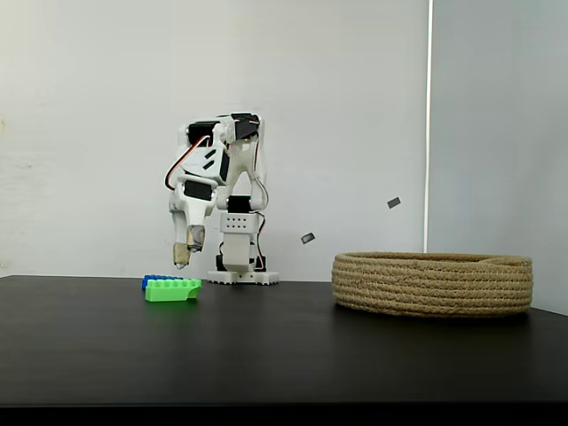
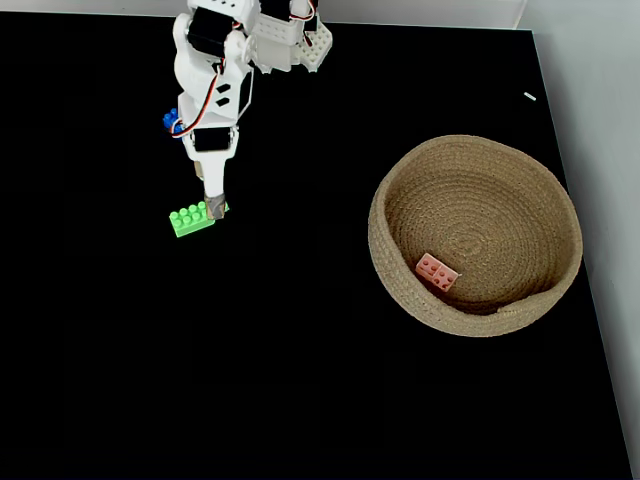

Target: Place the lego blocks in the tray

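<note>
With the pink brick [image 2: 437, 271] already lying on the floor of the rope basket [image 2: 400, 270] at the right of the top-down fixed view, I count one brick delivered and two to go. My gripper [image 2: 215, 208] hangs point-down in the upper left of that frame, its tip at the right-hand end of the green brick [image 2: 191, 218], which lies flat on the black tabletop [image 2: 300, 380]. From the side-on fixed view the gripper [image 1: 182, 257] sits a little above the green brick [image 1: 172, 290], not touching it, so I judge this to be the approach for the second pick. The fingers are parted, though I cannot tell how far or whether they are moving, and nothing is held between them. The blue brick [image 2: 170, 121] sits just behind the green one in the side-on view, and in the top-down view it peeks out from under the arm, higher in the frame.

Next I need to centre over the green brick's middle rather than its end, straddle its narrow width, descend, close, then lift high enough to clear the basket's rim [image 1: 432, 259] at the right.
</note>
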Robot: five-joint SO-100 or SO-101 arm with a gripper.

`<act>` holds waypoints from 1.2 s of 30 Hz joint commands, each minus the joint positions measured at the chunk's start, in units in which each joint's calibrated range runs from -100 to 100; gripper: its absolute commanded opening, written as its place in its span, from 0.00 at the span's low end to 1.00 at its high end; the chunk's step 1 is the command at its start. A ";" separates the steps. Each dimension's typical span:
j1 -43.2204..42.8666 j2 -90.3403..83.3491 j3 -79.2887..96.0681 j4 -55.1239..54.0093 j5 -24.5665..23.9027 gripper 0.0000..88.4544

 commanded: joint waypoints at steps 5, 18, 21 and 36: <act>3.78 8.36 -11.65 1.47 3.42 0.38; 3.78 19.11 -18.59 1.22 4.05 0.33; 3.04 19.37 -17.03 0.89 5.52 0.09; -1.16 9.91 -19.50 8.31 2.39 0.00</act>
